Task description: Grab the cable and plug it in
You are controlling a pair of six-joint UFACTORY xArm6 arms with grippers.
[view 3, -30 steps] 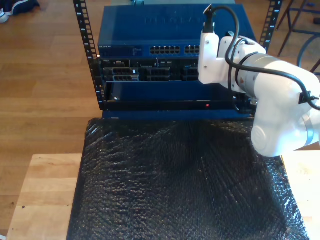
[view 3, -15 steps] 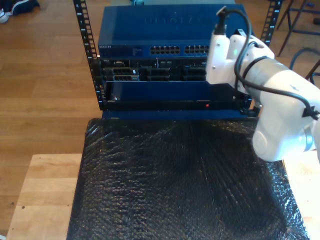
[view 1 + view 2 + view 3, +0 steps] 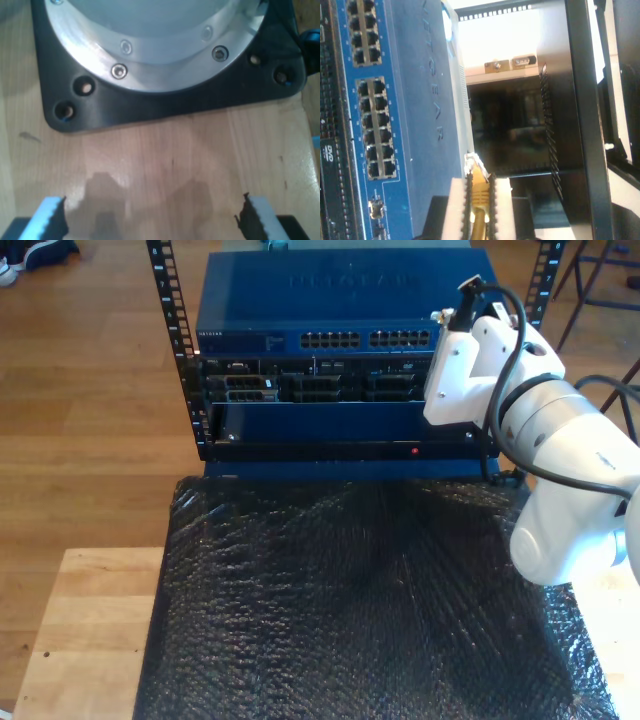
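My second gripper (image 3: 480,184) is shut on the yellow cable (image 3: 479,200), and the cable's clear plug (image 3: 472,164) sticks out past the pale pads (image 3: 456,210). The plug sits just off the edge of the blue network switch (image 3: 425,100), beside its rows of ports (image 3: 372,130). In the exterior view the white second arm (image 3: 470,360) stands before the right end of the switch (image 3: 300,300), near its port row (image 3: 370,339). My first gripper (image 3: 155,217) is open over bare wood, with nothing between its fingers (image 3: 52,217).
A black bubble-wrap mat (image 3: 350,610) covers the wooden table (image 3: 90,630) in front of the rack. Black perforated rack posts (image 3: 170,320) flank the switch, and one post (image 3: 580,100) runs close beside the plug. A black base plate (image 3: 165,102) lies ahead of my first gripper.
The white arm has moved toward the exterior view's right, from the switch's middle-right ports to its right end. The mat and rack are unchanged.
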